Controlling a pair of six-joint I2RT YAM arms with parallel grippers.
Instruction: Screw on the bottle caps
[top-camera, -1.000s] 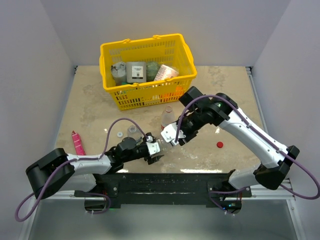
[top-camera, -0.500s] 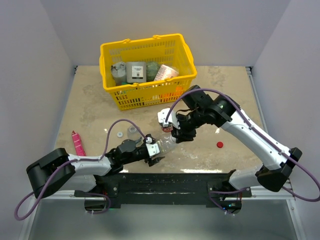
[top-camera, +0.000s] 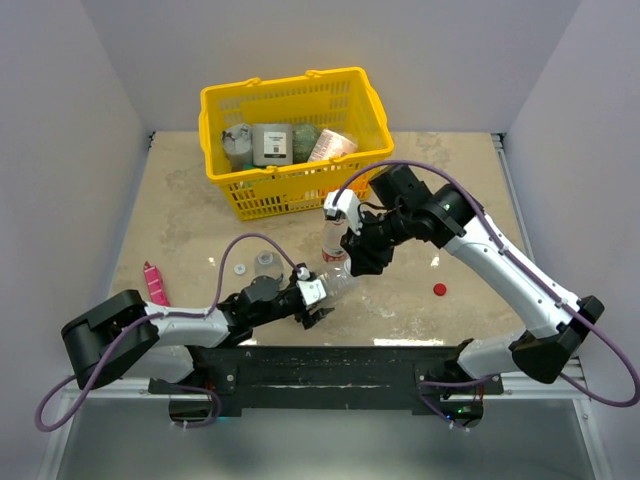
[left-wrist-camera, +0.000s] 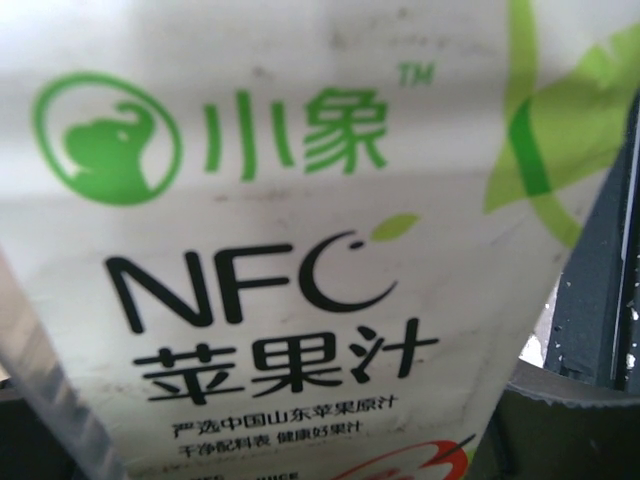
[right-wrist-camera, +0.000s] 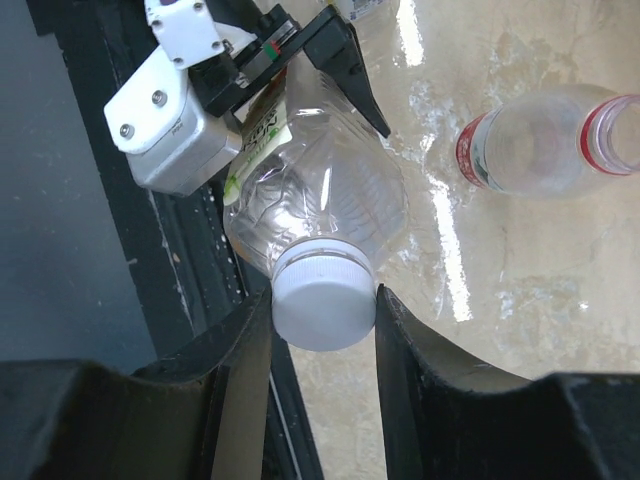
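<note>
Pink plastic marks the far left: a pink tube (top-camera: 155, 285) lies on the worktop (top-camera: 180, 210), no part of the job and well apart from the action. Next, the left arm (top-camera: 180, 325) reaches in low, and its jaws are closed round the lower body of a clear bottle (right-wrist-camera: 320, 190). The white and green label (left-wrist-camera: 280, 250) fills the left wrist view. The bottle is held tilted off the worktop with its neck pointing toward the other arm, probably so the body cannot turn while the top is twisted.

Just behind that grip stand a loose white cap (top-camera: 240, 268) and a short bottle (top-camera: 266, 264), both waiting their turn and near enough to be knocked by the left arm.

At the neck, the right arm (top-camera: 490, 255) has its jaws drawn narrow on a second white cap (right-wrist-camera: 322, 295). A finger (right-wrist-camera: 240, 370) presses each side of it. It sits on the mouth, though whether its thread has caught cannot be told.

Close beside the right jaws stands a slim red-labelled bottle (right-wrist-camera: 530, 150), open-mouthed, the likeliest thing to be toppled by a wrist turn. Further right a red cap (top-camera: 439, 290) lies alone, and the yellow basket (top-camera: 300, 195) of goods sits behind everything
</note>
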